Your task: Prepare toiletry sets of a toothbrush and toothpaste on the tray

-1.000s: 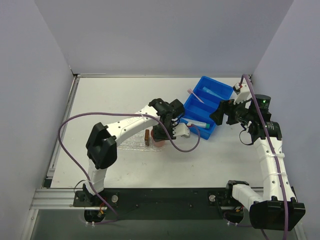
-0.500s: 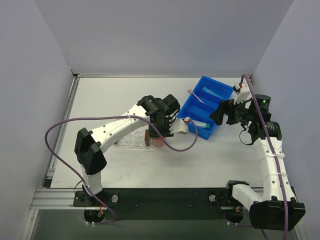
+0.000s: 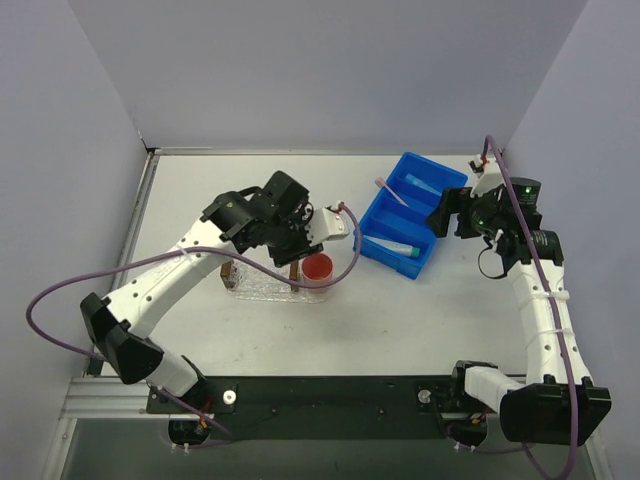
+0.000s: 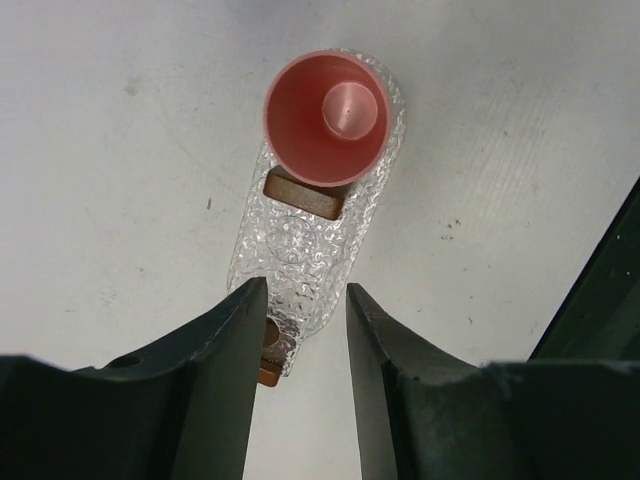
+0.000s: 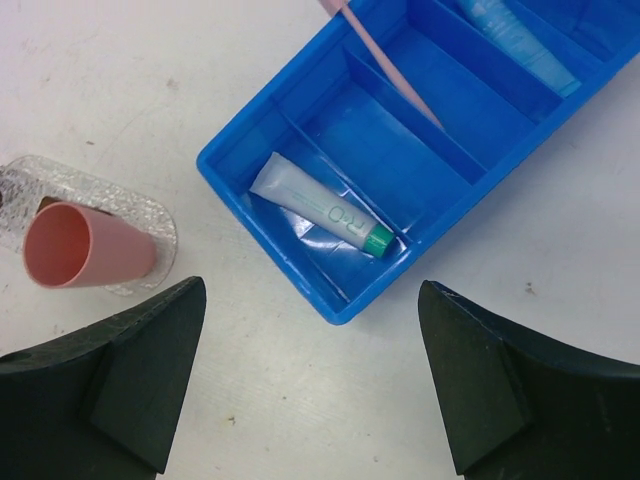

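Tray (image 4: pixel 320 250), clear and bumpy, on the table (image 3: pixel 200 190); partly covered by the left arm in the top view. Toothbrush (image 5: pixel 390 70), tilted across the dividers of the blue bin (image 5: pixel 250 185); head cut off at 12 o'clock. Light-blue tube (image 5: pixel 510 40), end compartment at 1 o'clock, partly cut off. Whitish tube (image 5: pixel 320 210), teal cap, end compartment at 7 o'clock. Pink cup (image 4: pixel 325 120), upright on the tray's 12 o'clock end; brown block (image 4: pixel 303 195) just beside it at 6 o'clock; second brown block (image 4: pixel 268 352) half hidden by a finger. Left claw (image 4: pixel 303 290) above the tray, pointing down, fingers apart, empty. Right claw (image 5: pixel 310 290) above the bin, spread wide, empty.
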You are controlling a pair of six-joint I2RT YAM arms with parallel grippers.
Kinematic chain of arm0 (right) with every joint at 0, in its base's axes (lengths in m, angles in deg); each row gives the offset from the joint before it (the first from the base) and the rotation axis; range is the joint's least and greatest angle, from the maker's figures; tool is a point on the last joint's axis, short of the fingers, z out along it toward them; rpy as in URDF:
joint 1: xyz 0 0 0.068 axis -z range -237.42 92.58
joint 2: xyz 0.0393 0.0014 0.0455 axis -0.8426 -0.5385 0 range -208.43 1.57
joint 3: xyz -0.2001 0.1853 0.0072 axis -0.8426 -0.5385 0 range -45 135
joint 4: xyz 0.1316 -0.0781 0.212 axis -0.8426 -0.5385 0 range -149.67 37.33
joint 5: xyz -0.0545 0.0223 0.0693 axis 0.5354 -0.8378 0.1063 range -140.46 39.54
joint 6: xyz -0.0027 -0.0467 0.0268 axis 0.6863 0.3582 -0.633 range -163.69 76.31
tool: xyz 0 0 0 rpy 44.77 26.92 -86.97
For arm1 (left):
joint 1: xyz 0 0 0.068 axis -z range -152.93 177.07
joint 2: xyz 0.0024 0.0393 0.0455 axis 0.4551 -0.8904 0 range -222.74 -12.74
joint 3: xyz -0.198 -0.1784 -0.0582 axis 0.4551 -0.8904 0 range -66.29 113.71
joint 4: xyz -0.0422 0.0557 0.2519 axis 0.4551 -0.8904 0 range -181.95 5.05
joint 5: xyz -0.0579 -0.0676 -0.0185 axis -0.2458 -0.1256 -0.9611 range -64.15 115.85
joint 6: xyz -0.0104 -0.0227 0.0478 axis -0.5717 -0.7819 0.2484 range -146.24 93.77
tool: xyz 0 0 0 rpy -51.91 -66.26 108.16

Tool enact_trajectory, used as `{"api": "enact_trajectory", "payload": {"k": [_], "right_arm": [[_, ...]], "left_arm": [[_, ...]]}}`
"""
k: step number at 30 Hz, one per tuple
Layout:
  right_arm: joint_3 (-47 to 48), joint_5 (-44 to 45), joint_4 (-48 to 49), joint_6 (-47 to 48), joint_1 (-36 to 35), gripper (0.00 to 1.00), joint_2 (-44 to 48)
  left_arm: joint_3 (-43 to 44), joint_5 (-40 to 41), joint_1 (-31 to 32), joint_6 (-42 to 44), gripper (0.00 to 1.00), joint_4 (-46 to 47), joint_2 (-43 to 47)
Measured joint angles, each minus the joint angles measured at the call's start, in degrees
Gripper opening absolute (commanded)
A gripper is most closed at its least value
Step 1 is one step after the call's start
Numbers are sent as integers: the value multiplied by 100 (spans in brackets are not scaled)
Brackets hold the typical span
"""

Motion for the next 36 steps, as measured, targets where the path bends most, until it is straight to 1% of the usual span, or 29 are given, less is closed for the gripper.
{"api": "enact_trajectory", "payload": {"k": [1, 2, 6, 11, 18, 28, 31, 36], "right_arm": [[79, 98, 4, -17, -2, 80, -94], [155, 212, 17, -31, -11, 80, -201], [468, 691, 15, -76, -125, 79, -671], [894, 1445, -9, -33, -507, 77, -1298], [1469, 2398, -4, 332, -1200, 73, -2090], [1853, 2837, -13, 772, -1283, 67, -3088], [1888, 2855, -28, 935, -1290, 64, -3270], [2070, 2883, -138, 1202, -1342, 63, -3602]], "left_arm": [[-116, -24, -83, -55, 51, 146, 168], [-245, -55, -177, -105, 56, 313, 337], [-660, -136, -485, -260, 60, 852, 920], [-931, -251, -708, -398, 61, 1270, 1296], [-1318, -337, -933, -518, 61, 1510, 1550], [-1416, -496, -1598, -750, 62, 1784, 1611], [-1453, -581, -1888, -813, 63, 1897, 1681], [-1467, -737, -2376, -859, 63, 2059, 1707]]}}
